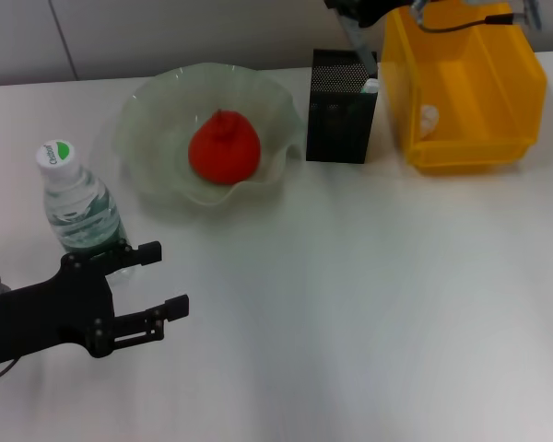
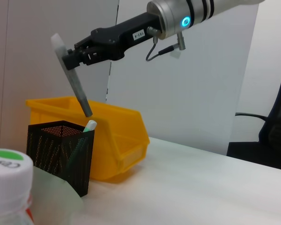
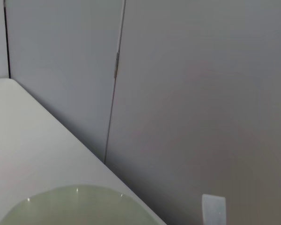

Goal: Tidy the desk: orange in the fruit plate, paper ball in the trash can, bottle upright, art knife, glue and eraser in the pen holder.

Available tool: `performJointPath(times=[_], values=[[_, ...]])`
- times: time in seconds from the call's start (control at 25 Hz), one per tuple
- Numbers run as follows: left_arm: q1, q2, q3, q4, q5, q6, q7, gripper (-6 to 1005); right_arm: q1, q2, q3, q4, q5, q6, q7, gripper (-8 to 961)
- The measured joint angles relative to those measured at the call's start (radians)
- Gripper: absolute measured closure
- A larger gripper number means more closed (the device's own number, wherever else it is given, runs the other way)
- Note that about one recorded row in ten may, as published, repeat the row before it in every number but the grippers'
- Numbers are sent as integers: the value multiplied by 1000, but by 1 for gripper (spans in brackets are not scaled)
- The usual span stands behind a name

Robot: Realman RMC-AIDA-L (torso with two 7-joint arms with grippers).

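**Q:** Holding what, and where?

**A:** Right gripper (image 2: 73,58) clamped on the upper end of the art knife (image 2: 77,87), a long grey strip. Hanging above the pen holder (image 2: 61,151), tilted, with the lower tip just over the rim on the side facing the trash can (image 2: 113,135).

**Q:** Anything already inside the pen holder?

**A:** Yes, a white and green stick (image 2: 90,125), probably the glue, leaning in the corner right below the knife tip. No eraser to be seen anywhere.

**Q:** How best to finish this step?

**A:** Judging from the tilt: bring the tip further in over the open mouth, away from the rim and the stick. Stand the knife closer to upright, lower until the tip is well below the rim, and only then let go. Released from this height and angle, likely to catch on the mesh edge or tip out towards the trash can.

**Q:** And beyond the pen holder?

**A:** Just beside it, the fruit plate (image 1: 166,106) with the orange (image 1: 224,147) in it. On the other side, the paper ball (image 1: 429,118) inside the trash can. Well apart, the bottle (image 1: 78,203) upright, with the left gripper (image 1: 164,279) spread wide and empty next to it.
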Motion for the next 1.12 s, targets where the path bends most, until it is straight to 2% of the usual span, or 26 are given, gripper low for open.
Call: performJointPath(times=[0.48,0.92,1.12], values=[[1,0,-7,-18,-6,-2,6,198,-23,3,35,153,219,82,-296,808],[1,-1,-14,-28,-13,-6,-1,198,-41,5,48,212,257,150,-360,805],[0,-1,-14,-31,-16,-14,-3,198,-51,6,58,212,273,166,-360,570]])
